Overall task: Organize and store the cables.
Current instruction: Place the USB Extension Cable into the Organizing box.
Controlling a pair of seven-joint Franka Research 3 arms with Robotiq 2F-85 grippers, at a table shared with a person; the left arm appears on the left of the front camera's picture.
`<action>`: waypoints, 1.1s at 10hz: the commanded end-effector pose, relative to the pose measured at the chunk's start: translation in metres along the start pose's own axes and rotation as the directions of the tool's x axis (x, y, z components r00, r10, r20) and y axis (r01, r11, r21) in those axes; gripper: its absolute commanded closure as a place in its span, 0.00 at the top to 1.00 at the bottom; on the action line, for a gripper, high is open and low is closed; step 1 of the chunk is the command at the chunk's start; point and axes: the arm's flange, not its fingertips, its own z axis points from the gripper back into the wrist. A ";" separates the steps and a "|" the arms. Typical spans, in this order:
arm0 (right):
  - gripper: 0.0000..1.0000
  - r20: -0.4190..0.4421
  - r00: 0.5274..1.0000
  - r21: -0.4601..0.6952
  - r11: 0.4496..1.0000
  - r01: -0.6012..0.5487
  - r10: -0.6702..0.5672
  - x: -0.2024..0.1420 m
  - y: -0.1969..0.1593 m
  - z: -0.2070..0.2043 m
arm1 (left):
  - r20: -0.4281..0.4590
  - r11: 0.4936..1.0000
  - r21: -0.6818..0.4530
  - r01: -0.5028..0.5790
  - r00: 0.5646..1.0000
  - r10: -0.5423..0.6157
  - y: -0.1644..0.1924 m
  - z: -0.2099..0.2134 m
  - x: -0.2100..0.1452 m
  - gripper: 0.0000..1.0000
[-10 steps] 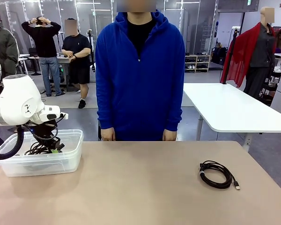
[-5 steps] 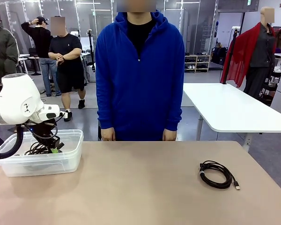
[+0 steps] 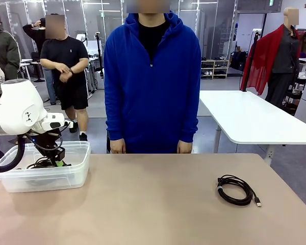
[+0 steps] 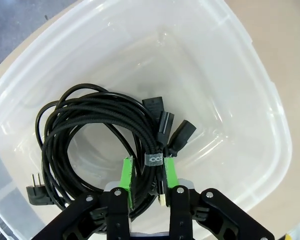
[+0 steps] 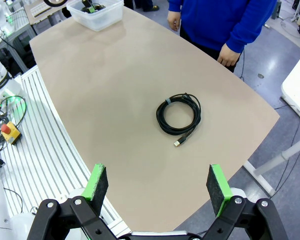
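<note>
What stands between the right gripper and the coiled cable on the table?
Nothing visible. The right gripper hangs open above bare table, and the coiled cable lies alone ahead of it; the clear bin sits far off.

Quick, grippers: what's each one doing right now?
Left gripper: inside the bin, jaws narrowly apart around a cable bundle; grip unclear.
Right gripper: open, empty.

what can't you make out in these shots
- Front view: the left claw sits inside the clear plastic bin; its frosted wall blurs the black coiled cables.
- Left wrist view: whether the green pads grip the strapped cable bundle or just straddle it.
- Right wrist view: the table's black USB cable coil; plug too small.
</note>
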 end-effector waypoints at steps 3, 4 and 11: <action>1.00 -0.001 1.000 -0.005 1.000 0.000 0.000 0.000 -0.001 -0.001 | 0.012 1.000 -0.001 -0.008 1.000 0.008 -0.004 0.006 -0.006 0.41; 1.00 -0.001 1.000 -0.005 1.000 0.000 0.000 0.000 -0.001 -0.001 | 0.010 1.000 -0.006 -0.019 1.000 0.020 -0.006 0.009 -0.006 0.48; 1.00 -0.001 1.000 -0.005 1.000 0.000 0.000 0.000 -0.001 -0.001 | 0.013 1.000 0.019 -0.001 1.000 0.001 -0.016 0.018 -0.005 1.00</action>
